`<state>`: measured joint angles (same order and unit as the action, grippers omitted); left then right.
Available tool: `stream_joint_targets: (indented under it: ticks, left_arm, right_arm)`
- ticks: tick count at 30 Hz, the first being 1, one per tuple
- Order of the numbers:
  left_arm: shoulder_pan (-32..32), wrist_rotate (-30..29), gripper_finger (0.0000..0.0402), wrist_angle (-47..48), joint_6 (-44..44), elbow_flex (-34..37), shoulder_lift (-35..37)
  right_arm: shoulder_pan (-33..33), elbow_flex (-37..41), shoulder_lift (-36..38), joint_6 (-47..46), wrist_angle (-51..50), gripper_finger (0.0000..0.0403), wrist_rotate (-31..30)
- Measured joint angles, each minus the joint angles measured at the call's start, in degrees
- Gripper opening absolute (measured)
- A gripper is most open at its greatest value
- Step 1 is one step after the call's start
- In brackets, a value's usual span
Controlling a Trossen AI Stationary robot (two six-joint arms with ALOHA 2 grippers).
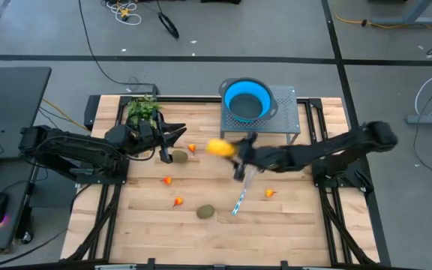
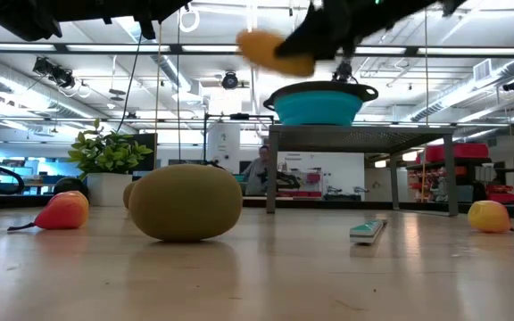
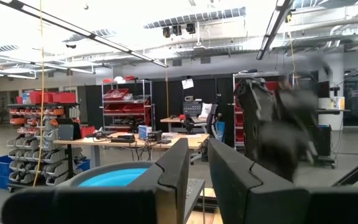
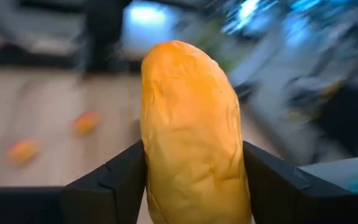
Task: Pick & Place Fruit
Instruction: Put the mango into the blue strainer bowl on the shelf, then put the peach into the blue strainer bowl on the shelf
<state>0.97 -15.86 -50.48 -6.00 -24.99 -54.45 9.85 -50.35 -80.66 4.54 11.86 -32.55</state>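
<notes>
My right gripper (image 1: 235, 151) is shut on the yellow-orange oblong fruit (image 1: 220, 147), held in the air just in front of the blue bowl (image 1: 247, 99) on its grey stand. My left gripper (image 1: 175, 136) hovers open near the plant, above one olive-brown kiwi (image 1: 178, 157). The second kiwi (image 1: 205, 212) lies on the table toward the near edge. Small orange bits (image 1: 192, 148) (image 1: 167, 180) (image 1: 178, 201) (image 1: 269, 193) are scattered on the wood. My right gripper pinches the oblong fruit (image 4: 191, 130) between its two fingers (image 4: 120, 174), one on each long side near its rear end (image 4: 194, 193). The fingers come from the table's right and lie along the fruit, which sticks out ahead of them. It is lifted clear of the table (image 2: 275, 52).
A slim silver-blue utensil (image 1: 240, 201) lies on the table below the right gripper. The green plant (image 1: 142, 109) stands at the far left corner. The grey stand (image 1: 287, 127) carries the bowl at the far edge. Bare wood lies toward the near edge.
</notes>
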Motion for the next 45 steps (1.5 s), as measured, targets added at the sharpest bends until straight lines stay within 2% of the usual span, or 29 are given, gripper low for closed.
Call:
stream_joint_targets:
  ticks: [4, 7, 13, 18, 27, 36, 40, 42, 45]
  left_arm:
    - [-0.02, 0.00, 0.0071, 0.00, 0.41, 0.00, -0.01]
    - [-0.01, 0.01, 0.0071, -0.04, 0.68, 0.00, -0.01]
    - [-0.02, 0.00, 0.0071, -0.12, 0.68, 0.00, -0.01]
    - [-0.02, 0.00, 0.0071, -0.13, 0.64, 0.00, 0.00]
    - [-0.02, 0.00, 0.0071, -0.15, 0.09, 0.00, -0.01]
    - [-0.02, 0.00, 0.0071, -0.15, 0.20, 0.00, -0.01]
    - [0.00, 0.00, 0.0071, -0.04, 0.20, 0.00, 0.00]
    - [0.00, -0.02, 0.0071, -0.02, -0.18, 0.00, 0.01]
    - [-0.02, -1.40, 0.0071, 0.60, -0.64, 0.00, -0.01]
  right_arm:
    - [-1.06, -0.04, 7.94, 6.88, 0.40, 0.0230, -12.98]
    - [-3.82, -0.07, 11.00, 10.89, 0.11, 0.0230, -18.50]
    - [-10.42, -0.04, 11.66, 12.90, -3.68, 0.0242, -16.38]
    - [-13.43, -0.04, 11.64, 12.05, -5.23, 0.0259, -20.39]
    - [-16.14, -0.04, 11.64, 11.19, -5.68, 0.0287, -14.89]
    - [-16.47, -0.04, 11.64, 11.16, -6.31, 0.0314, -15.42]
    - [-14.18, -0.04, 12.34, 11.24, -2.96, 0.0314, -17.33]
    - [-12.21, -0.04, 13.33, 11.38, -0.28, 0.0314, -15.97]
    - [-8.90, -0.04, 14.65, 10.53, 1.54, 0.0314, -9.16]
